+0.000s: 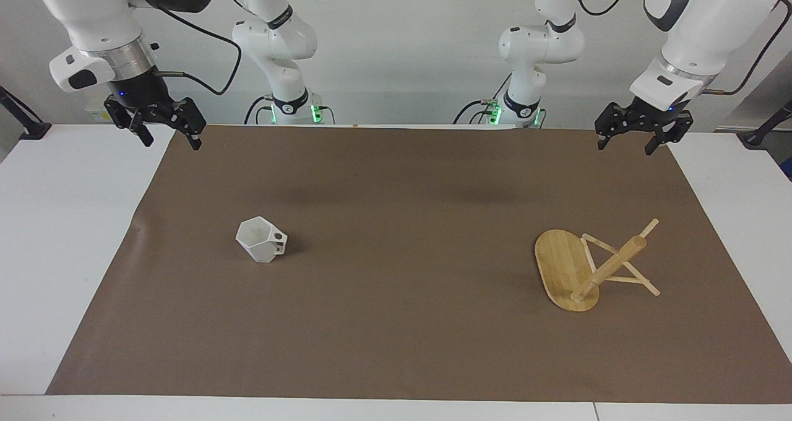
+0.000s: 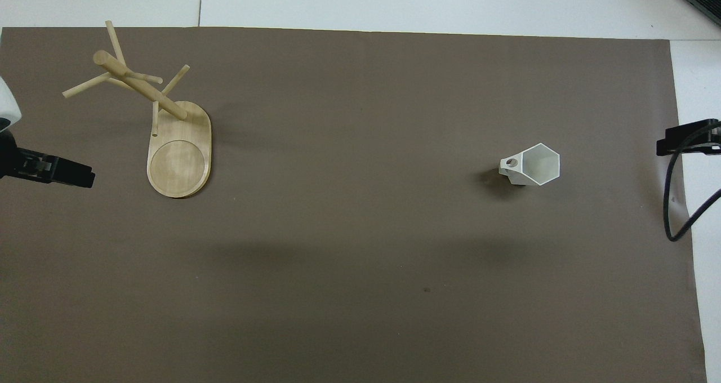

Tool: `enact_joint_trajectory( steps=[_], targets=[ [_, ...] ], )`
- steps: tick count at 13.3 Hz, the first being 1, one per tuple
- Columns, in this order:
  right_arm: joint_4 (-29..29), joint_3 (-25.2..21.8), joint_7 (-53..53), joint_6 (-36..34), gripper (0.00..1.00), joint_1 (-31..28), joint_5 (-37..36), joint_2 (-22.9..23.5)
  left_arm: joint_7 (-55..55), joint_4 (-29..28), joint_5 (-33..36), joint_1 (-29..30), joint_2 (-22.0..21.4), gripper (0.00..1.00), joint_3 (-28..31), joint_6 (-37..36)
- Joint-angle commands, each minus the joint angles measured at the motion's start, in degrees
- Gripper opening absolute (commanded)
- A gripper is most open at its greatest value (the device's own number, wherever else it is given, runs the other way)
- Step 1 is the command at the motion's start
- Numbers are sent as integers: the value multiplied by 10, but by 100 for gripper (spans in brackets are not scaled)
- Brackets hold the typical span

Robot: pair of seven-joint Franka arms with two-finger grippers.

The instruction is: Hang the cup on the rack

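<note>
On the brown mat (image 1: 396,347), the cup (image 1: 260,240) sits upright, nothing inside; both end effectors spread apart.

Cup (image 1: 262,239) upright; rack (image 1: 591,266) standing, well apart.

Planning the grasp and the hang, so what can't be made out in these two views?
- Left gripper: overhead view's edge cuts it off.
- Right gripper: also edge-cropped overhead.
- Cup: its base, hidden beneath its body overhead.
- Rack: its pegs overlap the post, so the count is uncertain.
</note>
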Motion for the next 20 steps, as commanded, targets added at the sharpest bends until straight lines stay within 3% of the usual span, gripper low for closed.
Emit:
enact_joint_trajectory(
  steps=[1, 11, 20],
  targets=[
    [0, 1, 3, -1, 100, -4, 3, -5, -5, -8, 5, -3, -10, 100, 5, 4],
    [-21, 11, 3, 10, 100, -3, 3, -13, -13, -1, 5, -7, -10, 100, 6, 3],
    [-140, 30, 3, 147, 100, -3, 4, -13, -9, -7, 5, -3, -15, 100, 5, 9]
  ],
)
